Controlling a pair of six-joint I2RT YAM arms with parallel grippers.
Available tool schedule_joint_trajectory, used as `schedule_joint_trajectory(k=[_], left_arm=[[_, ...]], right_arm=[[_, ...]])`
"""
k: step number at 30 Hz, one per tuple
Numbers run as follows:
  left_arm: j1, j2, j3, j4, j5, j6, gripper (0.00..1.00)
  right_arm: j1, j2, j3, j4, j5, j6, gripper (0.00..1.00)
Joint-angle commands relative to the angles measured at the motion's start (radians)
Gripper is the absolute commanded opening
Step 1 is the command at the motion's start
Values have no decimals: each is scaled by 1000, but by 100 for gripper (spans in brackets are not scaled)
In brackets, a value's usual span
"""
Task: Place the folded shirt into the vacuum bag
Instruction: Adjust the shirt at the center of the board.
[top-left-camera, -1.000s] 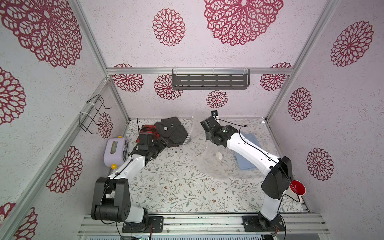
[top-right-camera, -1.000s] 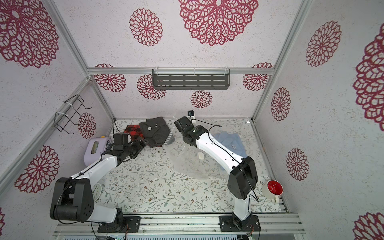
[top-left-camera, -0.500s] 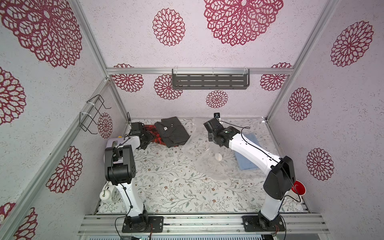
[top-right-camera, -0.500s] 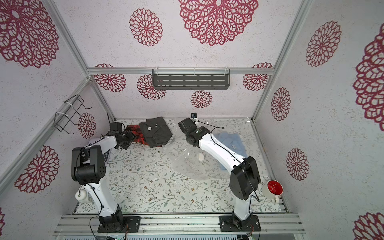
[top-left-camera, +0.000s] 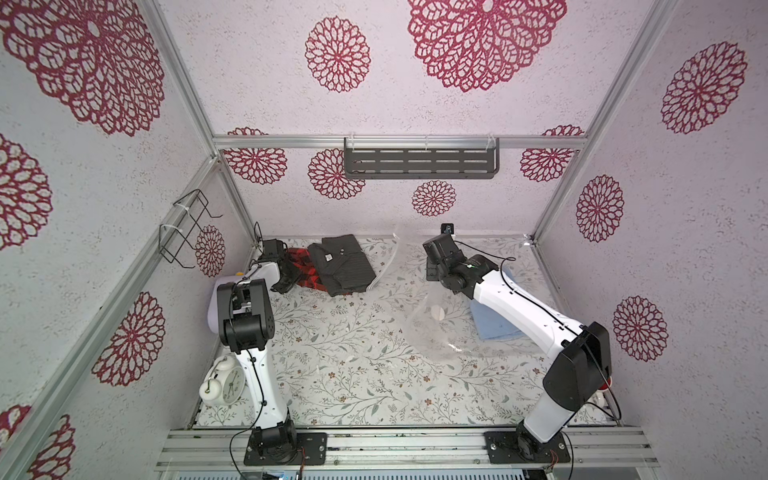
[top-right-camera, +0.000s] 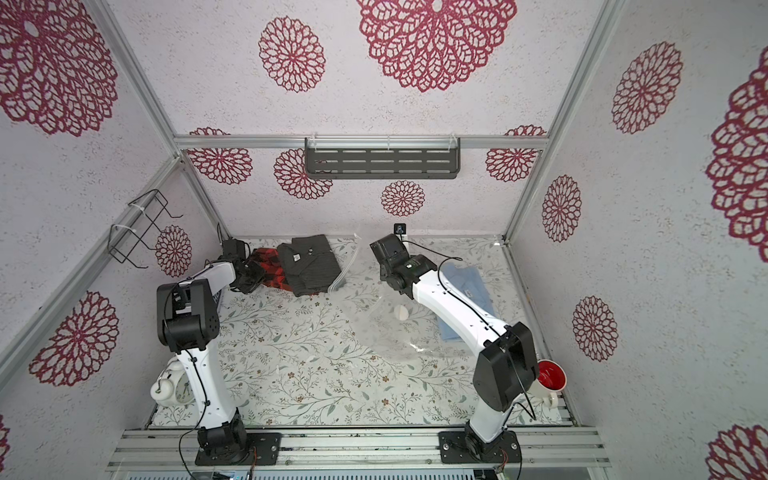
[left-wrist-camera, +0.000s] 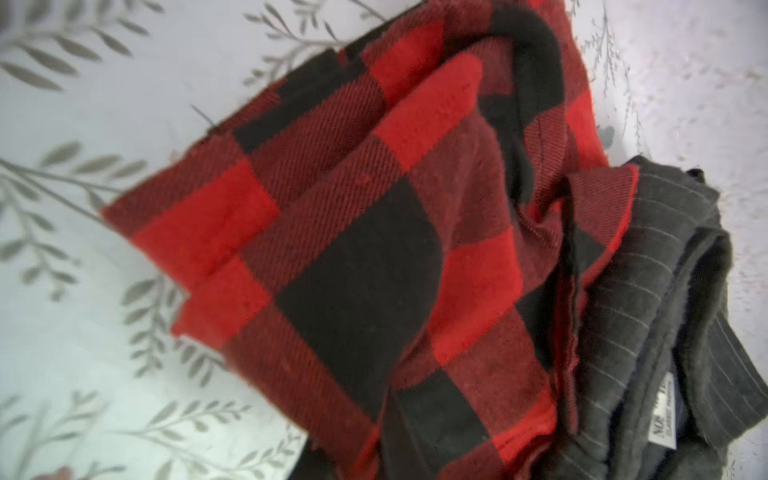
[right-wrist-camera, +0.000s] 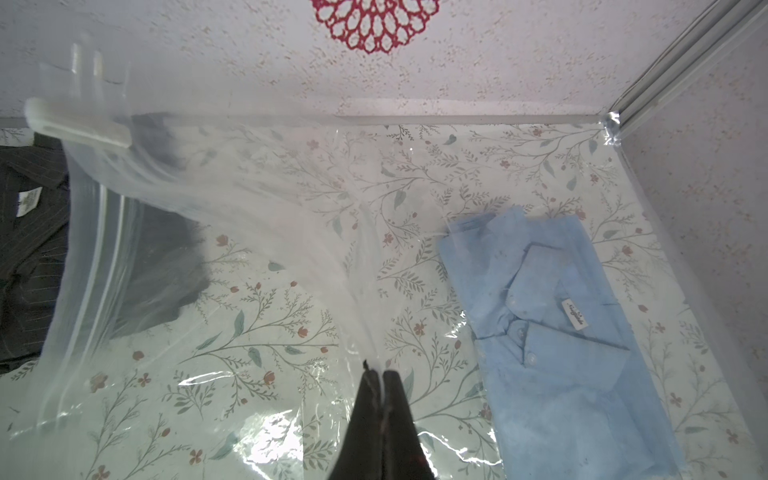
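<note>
While the right fingers (right-wrist-camera: 365, 399) pinch the clear plastic vacuum bag (right-wrist-camera: 270, 232) beside the grey pinstriped shirt (top-left-camera: 345, 266), the left fingers (top-left-camera: 290, 280), nearly shut and still closing, sit at the red-and-black checked folded shirt (left-wrist-camera: 353, 257) touching its opposite edge.

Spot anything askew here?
Yes: the plaid shirt is rumpled, folds splayed, bunched against the grey shirt. The right gripper pinches the bag up, so it hangs crumpled rather than flat.

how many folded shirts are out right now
3: a red-black plaid shirt at the far left, a dark pinstriped shirt right beside it and touching it, and a light blue shirt at the right. More could be hidden underneath.
</note>
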Motion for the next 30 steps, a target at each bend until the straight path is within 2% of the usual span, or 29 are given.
schedule_joint_trajectory(k=[1, 5, 6, 8, 9, 11, 14, 18, 22, 27, 30], left_arm=[[63, 33, 74, -74, -54, 27, 11], [99, 88, 186, -144, -42, 46, 15], [101, 86, 198, -159, -43, 50, 20], [101, 59, 188, -178, -45, 53, 45], [96, 35, 169, -173, -44, 53, 52], [80, -36, 103, -161, -60, 59, 63], [48, -150, 7, -142, -104, 69, 71], [-21, -294, -75, -146, -156, 86, 76], [-143, -371, -109, -187, -238, 130, 77], [-264, -399, -137, -210, -306, 179, 78], [-285, -351, -115, -202, -244, 206, 77]], right_arm=[[-5, -54, -3, 27, -15, -9, 0], [-5, -50, -10, 39, -65, -7, 0], [-4, -43, -9, 40, -80, -6, 0], [-1, -23, -10, 49, -122, -4, 0], [2, -11, -11, 54, -137, -3, 0], [14, 25, -4, 63, -172, 0, 0], [38, 81, 12, 75, -199, 9, 0], [60, 158, 47, 89, -240, 16, 0], [68, 232, 93, 83, -260, 30, 0], [70, 255, 117, 66, -243, 46, 0], [65, 244, 119, 52, -215, 53, 0]])
